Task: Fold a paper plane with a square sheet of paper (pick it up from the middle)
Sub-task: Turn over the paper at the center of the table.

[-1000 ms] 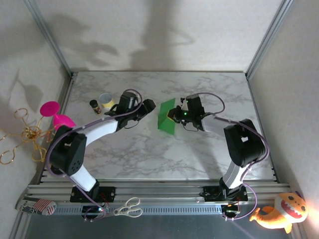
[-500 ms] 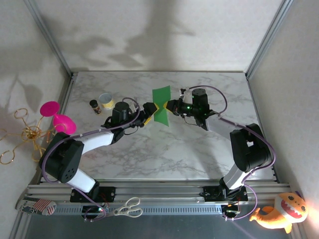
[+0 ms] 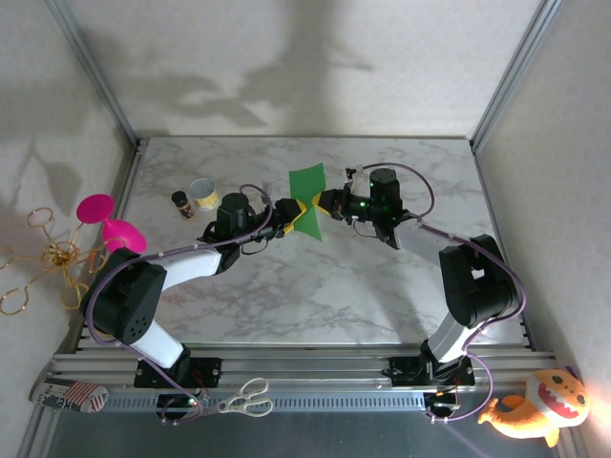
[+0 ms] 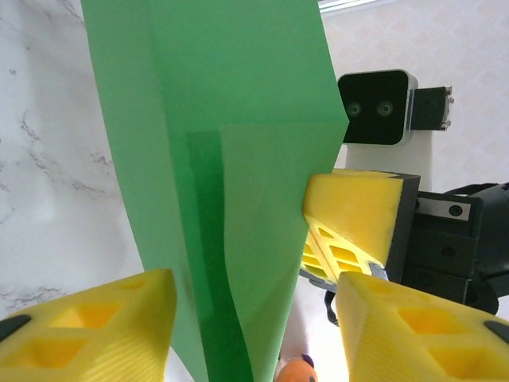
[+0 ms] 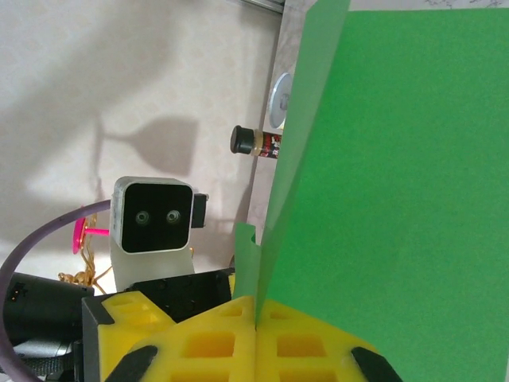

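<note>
Two grippers meet at one green sheet, held clear of the table

From above, the square sheet of paper (image 3: 307, 191) hangs in the air over the far middle of the marble table (image 3: 382, 296), standing on edge rather than lying flat. The right gripper (image 3: 322, 203) has it from the right and the left gripper (image 3: 289, 212) noses in from the left, the two nearly tip to tip. Holding it up this way, I'd guess, gives both tools an edge to reach that a flat sheet would deny them.

Through the left wrist camera, the yellow fingers (image 4: 87, 318) stand spread, one on each side of the paper and plainly not closed onto it, with open space showing on one side. A flap lies doubled over the main layer, so folding looks begun but is far from a dart. Opposite, the right gripper's yellow tip bites the paper's edge.

Through the right wrist camera, the pads (image 5: 199, 342) are pressed together on the sheet's lower edge, and the paper rises from them. That pinch seems meant to steady the sheet so the left tool can take its own hold.
</note>
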### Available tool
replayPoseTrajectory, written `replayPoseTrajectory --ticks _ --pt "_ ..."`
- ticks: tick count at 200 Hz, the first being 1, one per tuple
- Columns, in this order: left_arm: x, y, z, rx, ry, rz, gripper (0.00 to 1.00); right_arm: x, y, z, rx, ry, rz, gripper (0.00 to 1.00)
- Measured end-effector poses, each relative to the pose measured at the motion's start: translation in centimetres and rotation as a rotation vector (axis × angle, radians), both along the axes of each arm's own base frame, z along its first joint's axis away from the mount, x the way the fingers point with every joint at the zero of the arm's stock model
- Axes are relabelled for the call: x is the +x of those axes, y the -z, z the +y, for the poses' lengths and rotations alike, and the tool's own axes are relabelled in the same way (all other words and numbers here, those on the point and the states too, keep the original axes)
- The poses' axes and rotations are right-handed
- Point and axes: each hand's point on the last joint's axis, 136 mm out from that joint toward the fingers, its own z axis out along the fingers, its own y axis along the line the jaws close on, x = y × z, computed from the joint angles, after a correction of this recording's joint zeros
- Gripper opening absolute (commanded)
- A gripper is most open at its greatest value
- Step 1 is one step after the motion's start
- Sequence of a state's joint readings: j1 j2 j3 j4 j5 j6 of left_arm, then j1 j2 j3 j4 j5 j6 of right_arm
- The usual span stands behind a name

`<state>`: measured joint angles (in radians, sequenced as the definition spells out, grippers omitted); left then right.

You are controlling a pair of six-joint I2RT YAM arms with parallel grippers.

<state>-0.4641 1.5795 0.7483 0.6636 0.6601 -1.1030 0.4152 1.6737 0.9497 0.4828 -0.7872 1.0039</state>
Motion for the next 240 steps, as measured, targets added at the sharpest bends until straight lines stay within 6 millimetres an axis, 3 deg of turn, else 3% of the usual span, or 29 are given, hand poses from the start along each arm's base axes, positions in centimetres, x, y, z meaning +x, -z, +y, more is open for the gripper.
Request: replayPoseTrajectory --ticks 47,101,155,198,240 --pt "0.2 -0.1 -0.3 -0.005 0.011 -0.004 0.3 0.1 0.4 0.0 -0.001 0.0 0.017 0.12" --pt "0.4 -0.5 -0.6 -0.007 0.022 -0.015 0.12 0.3 0.9 -0.3 -0.011 0.014 0.037 0.31" --pt "1.3 0.6 -0.2 0.102 -0.002 -0.002 0.01 1.8 3.7 -2.7 -0.113 0.125 0.09 0.43" --pt "3.2 2.3 2.1 0.403 -0.075 0.002 0.0 2.6 6.6 -6.1 -0.296 0.274 0.125 0.6" --pt "4.7 3.3 6.3 0.869 -0.181 -0.001 0.0 3.2 6.5 -9.7 -0.457 0.409 0.065 0.72"
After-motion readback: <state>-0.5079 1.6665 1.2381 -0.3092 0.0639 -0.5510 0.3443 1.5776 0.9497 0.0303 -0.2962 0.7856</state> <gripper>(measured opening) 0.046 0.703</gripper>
